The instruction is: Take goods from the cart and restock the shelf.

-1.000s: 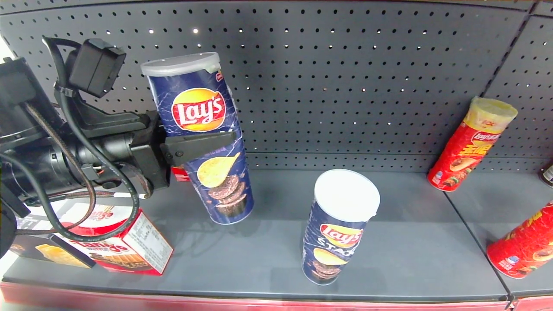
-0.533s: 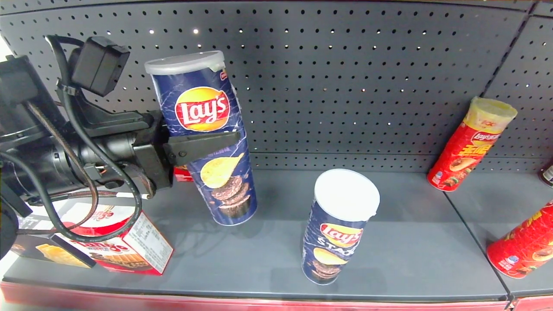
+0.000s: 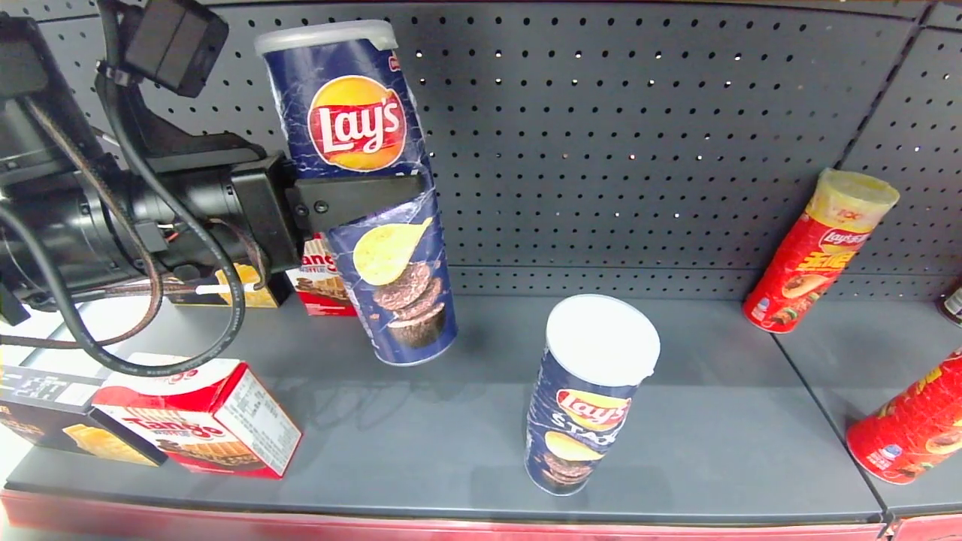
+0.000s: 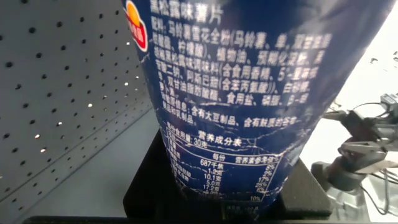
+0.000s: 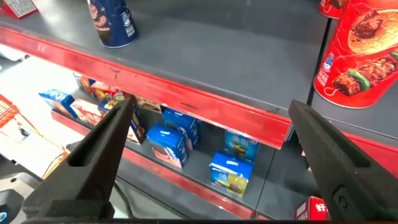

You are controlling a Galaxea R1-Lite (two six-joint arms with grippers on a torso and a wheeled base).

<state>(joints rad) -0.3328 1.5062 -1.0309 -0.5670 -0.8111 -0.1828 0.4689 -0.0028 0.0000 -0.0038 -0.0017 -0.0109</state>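
Observation:
My left gripper (image 3: pixel 353 199) is shut on a tall dark-blue chips can (image 3: pixel 361 188), held upright and slightly tilted above the grey shelf (image 3: pixel 714 436), near the pegboard back wall. In the left wrist view the can (image 4: pixel 242 99) sits between the jaws, its printed back facing the camera. A second blue chips can (image 3: pixel 590 391) stands on the shelf to the right of the held one. My right gripper (image 5: pixel 211 155) is open with nothing between its fingers, below and in front of the shelf's red front edge (image 5: pixel 186 93).
Red chips cans (image 3: pixel 823 252) stand at the right, one (image 3: pixel 913 432) near the front. Red and dark snack boxes (image 3: pixel 203 417) lie at the shelf's front left, more boxes (image 3: pixel 323 282) behind the arm. A lower shelf holds blue boxes (image 5: pixel 171 140).
My left gripper has lifted the blue can higher above the shelf and slightly to the right. The other cans and boxes have stayed put.

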